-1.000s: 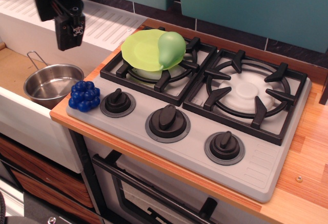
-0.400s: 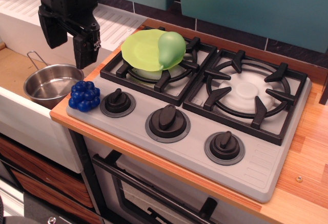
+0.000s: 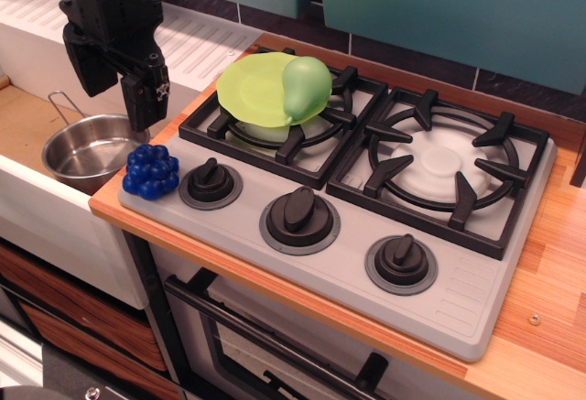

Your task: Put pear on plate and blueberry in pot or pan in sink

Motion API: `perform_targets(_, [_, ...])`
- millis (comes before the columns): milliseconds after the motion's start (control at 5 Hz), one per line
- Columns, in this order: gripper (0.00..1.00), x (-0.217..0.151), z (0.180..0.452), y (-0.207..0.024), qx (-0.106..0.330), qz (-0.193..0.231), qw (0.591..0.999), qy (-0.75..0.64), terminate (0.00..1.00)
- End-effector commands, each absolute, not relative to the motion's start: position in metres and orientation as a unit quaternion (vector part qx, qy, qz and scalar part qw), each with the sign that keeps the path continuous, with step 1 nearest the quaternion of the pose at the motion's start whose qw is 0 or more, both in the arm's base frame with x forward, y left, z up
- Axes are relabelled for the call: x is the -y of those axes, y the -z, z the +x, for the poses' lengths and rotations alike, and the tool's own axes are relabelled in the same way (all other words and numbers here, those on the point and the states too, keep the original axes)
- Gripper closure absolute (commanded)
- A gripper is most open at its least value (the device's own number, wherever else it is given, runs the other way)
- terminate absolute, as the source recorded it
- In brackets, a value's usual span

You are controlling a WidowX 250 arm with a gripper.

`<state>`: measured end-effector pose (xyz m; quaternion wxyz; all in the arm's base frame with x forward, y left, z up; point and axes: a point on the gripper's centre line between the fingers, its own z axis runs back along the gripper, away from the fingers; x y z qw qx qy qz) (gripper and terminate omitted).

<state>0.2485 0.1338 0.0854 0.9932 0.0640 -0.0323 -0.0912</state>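
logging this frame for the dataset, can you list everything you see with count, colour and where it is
pear: 1, light green, lying on the plate over the rear left burner
plate: 1, lime green, on the rear left burner grate
blueberry: 1 cluster, deep blue, front left corner of the stove top, beside the left knob
pot: 1, shiny steel with wire handle, in the sink, nothing visible inside
sink: 1, tan bottom, white walls, left of the stove
drainboard: 1, white, ribbed, behind the sink
stove: 1, grey, two black grates
knobs: 3, black, along the stove front
gripper: 1, black, open, above the pot and blueberry
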Motion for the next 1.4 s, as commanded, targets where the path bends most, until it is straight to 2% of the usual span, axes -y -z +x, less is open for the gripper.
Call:
perform_targets(0, [0.0, -0.133, 0.254, -0.088, 0.046, 0.08, 0.991, 0.095, 0.0])
perform_targets(800, [0.0, -0.132, 0.27, -0.063, 0.06, 0.068, 0.988, 0.129, 0.0])
perform_targets(1200, [0.0, -0.124, 0.253, -0.061, 0.054, 0.078, 0.989, 0.115, 0.0])
